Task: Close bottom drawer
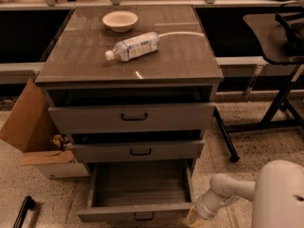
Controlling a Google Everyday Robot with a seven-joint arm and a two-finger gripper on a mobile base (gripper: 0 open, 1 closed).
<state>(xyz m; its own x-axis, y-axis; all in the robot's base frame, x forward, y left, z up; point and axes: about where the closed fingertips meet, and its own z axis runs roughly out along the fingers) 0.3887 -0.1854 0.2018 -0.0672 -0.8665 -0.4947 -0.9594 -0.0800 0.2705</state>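
The bottom drawer [137, 212] of the grey-brown cabinet stands pulled far out, its deep box empty and its slim front panel with a small black handle [144, 216] at the lower edge of the camera view. My white arm reaches in from the lower right. My gripper [194, 218] sits low at the drawer front's right corner, close to the frame's bottom edge, with most of it hidden.
The top drawer [133, 117] and middle drawer [137, 151] stand slightly open. A plastic bottle [133, 46] and a white bowl [120, 20] lie on the cabinet top. An open cardboard box [33, 127] stands at left, a black table leg [225, 139] at right.
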